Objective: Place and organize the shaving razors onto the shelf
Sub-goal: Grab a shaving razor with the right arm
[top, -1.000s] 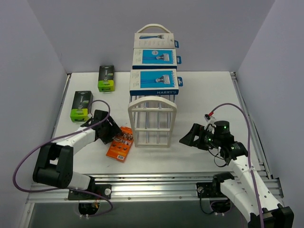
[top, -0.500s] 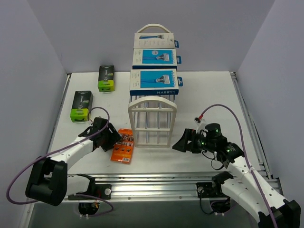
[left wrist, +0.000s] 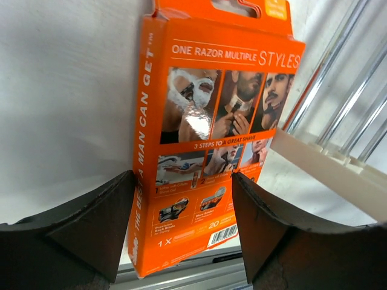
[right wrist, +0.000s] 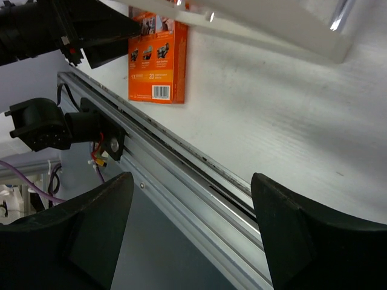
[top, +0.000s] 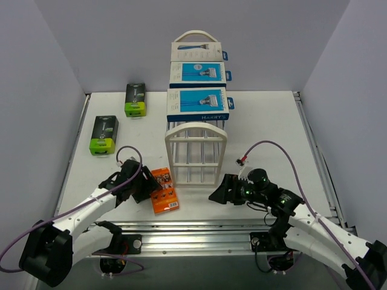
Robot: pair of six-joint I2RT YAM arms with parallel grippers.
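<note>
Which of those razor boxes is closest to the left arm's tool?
The orange box, the only orange one, sits inside the left tool. The green-black boxes lie farther back; the blue boxes rest on the shelf.

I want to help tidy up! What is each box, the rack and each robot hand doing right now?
orange box: flat on table, not gripped.
left gripper: part open, at orange box.
right gripper: open, empty.
shelf: standing.
blue boxes: three, on shelf.
green boxes: two, flat on table.
</note>
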